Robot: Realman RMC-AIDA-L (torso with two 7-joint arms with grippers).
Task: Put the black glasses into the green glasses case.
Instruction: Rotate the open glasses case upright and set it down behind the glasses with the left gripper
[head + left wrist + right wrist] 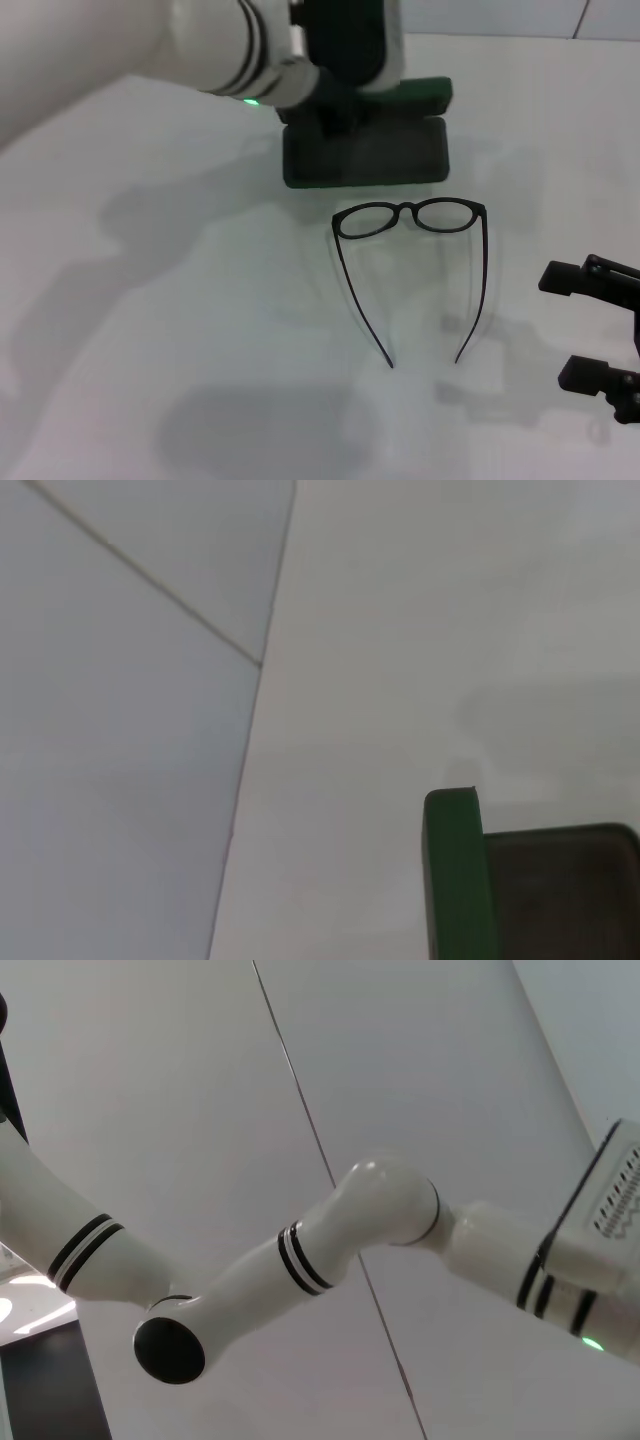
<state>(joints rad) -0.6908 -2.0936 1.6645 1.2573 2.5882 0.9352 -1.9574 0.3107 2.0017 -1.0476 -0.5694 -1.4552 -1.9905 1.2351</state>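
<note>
The black glasses [408,209] lie unfolded on the white table, lenses toward the green glasses case [390,150], temple arms pointing back at me. The case stands open at the far middle, its lid raised behind it; the left wrist view shows its green edge [455,880] and dark lining. My left gripper [338,100] is right at the case's left part, partly hiding it. My right gripper [598,328] is open and empty, low at the right, to the right of the glasses' temple tips.
The white table [150,330] spreads all round the glasses and case. My left arm [120,60] reaches across the far left, and it also shows in the right wrist view [300,1260] against a pale wall.
</note>
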